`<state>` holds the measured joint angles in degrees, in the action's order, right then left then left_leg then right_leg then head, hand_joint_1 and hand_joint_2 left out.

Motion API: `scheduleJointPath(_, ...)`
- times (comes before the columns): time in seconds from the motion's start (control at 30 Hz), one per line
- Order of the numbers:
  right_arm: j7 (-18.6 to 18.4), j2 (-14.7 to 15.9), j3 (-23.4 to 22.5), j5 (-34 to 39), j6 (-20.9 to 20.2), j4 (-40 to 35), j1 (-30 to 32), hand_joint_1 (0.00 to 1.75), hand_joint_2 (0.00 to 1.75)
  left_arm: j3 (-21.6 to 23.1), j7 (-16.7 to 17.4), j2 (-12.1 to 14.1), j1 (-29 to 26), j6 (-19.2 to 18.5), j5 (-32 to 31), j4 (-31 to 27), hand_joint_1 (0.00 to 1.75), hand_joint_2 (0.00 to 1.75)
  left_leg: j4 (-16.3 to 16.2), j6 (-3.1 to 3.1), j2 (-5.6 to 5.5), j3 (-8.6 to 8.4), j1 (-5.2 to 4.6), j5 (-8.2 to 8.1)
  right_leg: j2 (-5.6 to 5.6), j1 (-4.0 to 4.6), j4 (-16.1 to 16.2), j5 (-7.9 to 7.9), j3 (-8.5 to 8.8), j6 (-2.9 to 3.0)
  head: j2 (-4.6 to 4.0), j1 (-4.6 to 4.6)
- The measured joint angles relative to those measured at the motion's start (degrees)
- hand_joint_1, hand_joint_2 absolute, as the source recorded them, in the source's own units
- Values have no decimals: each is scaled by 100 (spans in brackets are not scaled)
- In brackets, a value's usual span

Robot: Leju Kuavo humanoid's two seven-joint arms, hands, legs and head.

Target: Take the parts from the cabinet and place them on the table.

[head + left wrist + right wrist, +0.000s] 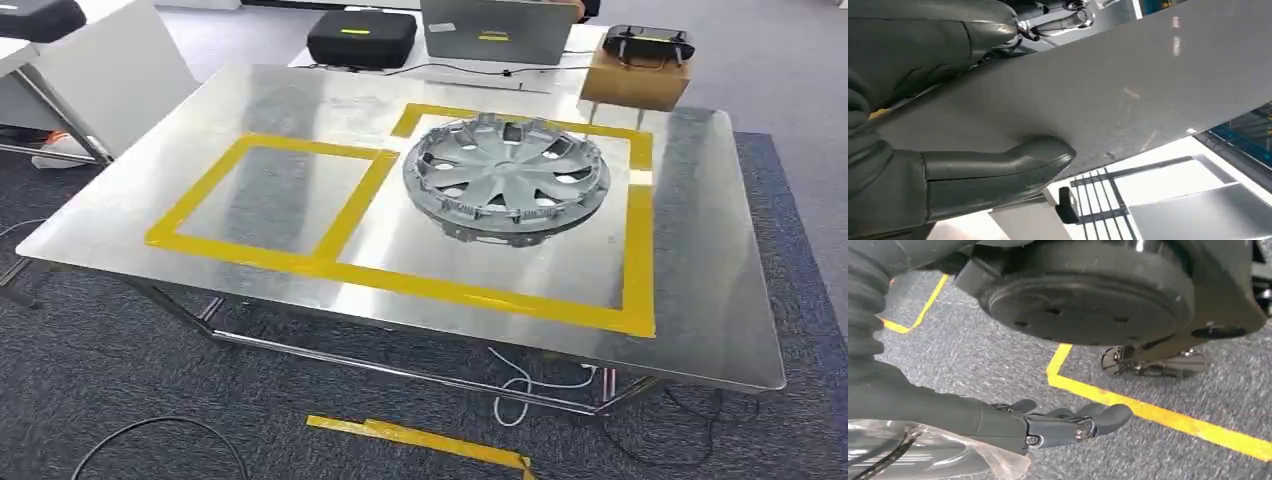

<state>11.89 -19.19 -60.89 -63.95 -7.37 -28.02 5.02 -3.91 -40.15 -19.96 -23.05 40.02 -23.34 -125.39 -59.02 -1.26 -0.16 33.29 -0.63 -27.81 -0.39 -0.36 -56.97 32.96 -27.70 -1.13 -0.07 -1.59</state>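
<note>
Nearest me in the head view: yellow tape strip (420, 440) and loose cables (530, 385) on grey carpet (100, 370). Then the metal desk (720, 300) with yellow tape rectangles (480, 290); silver hubcap (507, 173) lies flat inside the larger one. Behind: black case (362, 37), laptop (495, 30), cardboard box (637, 78) with controller on top. My left hand (938, 150) grips a flat grey panel (1128, 95), thumb pressed on its face. My right hand (1058, 425) hangs over the carpet, fingers extended, loosely together, holding nothing.

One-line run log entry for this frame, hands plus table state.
left hand: holds grey flat panel | right hand: empty, fingers loosely extended, over carpet | table: hubcap inside larger yellow tape box, smaller box bare
</note>
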Motion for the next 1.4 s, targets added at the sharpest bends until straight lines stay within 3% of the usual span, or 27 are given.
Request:
scheduleJointPath(0.07,-15,9,48,39,0,-37,3,0,175,0,0,0,7,0,0,2,175,175,130,-36,47,-112,69,11,19,16,-153,119,-9,-56,0,-16)
scheduleJointPath(0.17,-46,15,85,137,11,-50,16,0,175,0,0,4,16,0,4,24,175,175,133,-89,141,-149,66,-48,29,7,-1475,662,-812,-94,0,-26)
scheduleJointPath(0.2,-65,15,92,192,13,-55,23,0,175,2,0,11,16,0,4,35,175,175,132,-94,167,-172,65,-77,28,8,-1804,710,-1053,-106,0,-33)
scheduleJointPath(0.23,-81,15,92,251,22,-55,32,0,175,2,0,13,15,0,0,50,175,175,132,-92,194,-211,65,-108,26,7,-1831,582,-1143,-112,0,-31)
scheduleJointPath(0.3,-118,15,109,374,46,-55,36,0,175,2,0,15,14,0,-26,87,175,175,131,-77,262,-352,68,-205,-15,3,-1124,-47,-913,-104,0,-33)
scheduleJointPath(0.33,-144,15,116,400,52,-57,39,0,175,2,0,15,14,0,-28,98,175,175,131,-60,304,-432,67,-258,-114,4,-618,-370,-710,-82,0,-33)
scheduleJointPath(0.37,-149,15,127,429,68,-57,53,0,175,0,0,15,14,0,-31,109,175,175,133,-28,329,-447,53,-302,-362,27,-307,-458,-575,-61,0,-33)
scheduleJointPath(0.4,-151,15,142,461,76,-59,51,0,175,-2,0,15,12,0,-26,118,175,175,87,18,350,-464,1,-357,-439,79,-193,-395,-539,-38,0,-37)
scheduleJointPath(0.43,-153,15,153,488,81,-64,50,0,175,-4,0,17,4,0,-22,120,175,175,100,37,390,-469,2,-357,-377,66,-226,-384,-504,16,0,-24)
scheduleJointPath(0.5,-153,15,177,538,81,-64,72,0,175,-4,0,24,7,0,-4,125,175,175,119,67,526,-496,-2,-371,-244,77,-220,-376,-541,52,0,-5)
scheduleJointPath(0.53,-151,11,194,553,79,-64,71,0,175,-2,0,28,8,-2,-4,129,175,175,114,101,568,-523,-1,-425,-176,29,-179,-392,-516,88,0,-7)
scheduleJointPath(0.6,-180,7,254,665,81,-85,81,0,175,-2,0,31,10,-2,-2,136,175,175,-240,179,163,-393,44,-658,-68,-1,-162,-395,-486,139,0,46)
scheduleJointPath(0.67,-258,7,398,877,81,-134,116,0,175,-2,2,46,-26,-2,2,149,175,175,-1189,227,75,87,80,-1072,67,-8,-163,-386,-479,163,0,44)
scheduleJointPath(0.7,-284,7,472,959,81,-155,140,0,175,-4,2,46,-34,0,2,164,175,175,-1581,239,69,314,91,-1183,133,-7,-163,-383,-474,166,0,39)
scheduleJointPath(0.73,-308,7,518,1012,81,-168,156,0,175,-4,2,46,-33,0,7,186,175,175,-1722,242,69,437,98,-1126,207,-8,-163,-381,-461,168,0,39)
scheduleJointPath(0.77,-323,7,577,1053,81,-186,172,0,175,-4,2,46,-33,0,11,205,175,175,-1577,238,65,417,104,-916,285,-11,-163,-373,-439,164,0,41)
scheduleJointPath(0.83,-350,7,671,1123,79,-218,197,0,175,-4,2,52,-37,0,20,223,175,175,-736,207,-12,102,117,-319,439,-16,-163,-355,-383,144,0,41)
scheduleJointPath(0.87,-363,4,717,1159,79,-236,214,0,175,-4,2,55,-40,0,20,225,175,175,-222,187,-184,-95,129,-64,509,-22,-162,-345,-375,126,0,44)
scheduleJointPath(0.9,-378,2,761,1189,76,-249,222,0,175,-4,2,63,-35,-2,22,236,175,175,-95,165,-498,-147,148,-164,552,-11,-170,-330,-434,91,0,30)
scheduleJointPath(0.97,-383,0,839,1229,70,-297,242,0,175,-9,2,74,-47,0,31,251,175,175,16,138,-451,-151,120,-165,658,-51,-164,-355,-447,-2,0,28)
scheduleJointPath(1.03,-402,0,918,1364,68,-328,297,0,175,-13,2,79,-36,0,63,278,175,175,59,60,-367,-180,115,-137,737,-62,-92,-385,-508,-85,0,26)
scheduleJointPath(1.07,-409,0,975,1381,39,-367,329,0,175,-20,9,90,-7,0,138,313,175,175,123,15,-317,-226,145,-97,609,-75,-130,-366,-484,-100,0,30)
scheduleJointPath(1.1,-409,0,1008,1430,33,-398,339,0,175,-33,22,112,4,0,164,370,175,175,130,134,-345,-216,116,-158,473,-38,-50,-424,-384,30,0,-25)
scheduleJointPath(1.13,-432,0,1049,1516,31,-424,356,0,175,-46,22,125,-2,0,143,413,175,175,119,119,-315,-220,103,-152,517,-37,-64,-362,-381,115,0,-24)
scheduleJointPath(1.17,-457,0,1109,1609,20,-446,401,0,175,-52,20,129,-2,0,109,455,175,175,117,109,-297,-234,97,-154,519,-35,-46,-408,-382,132,0,0)
scheduleJointPath(1.3,-612,-15,1544,2026,-42,-667,548,0,175,-118,20,214,48,0,81,785,175,175,113,37,-299,-249,82,-153,509,-40,2,-419,-396,109,0,0)
scheduleJointPath(1.4,-632,-15,1777,2085,-61,-785,598,0,175,-212,20,297,103,0,105,968,175,175,106,29,-299,-246,72,-148,513,-52,11,-440,-339,46,0,-5)
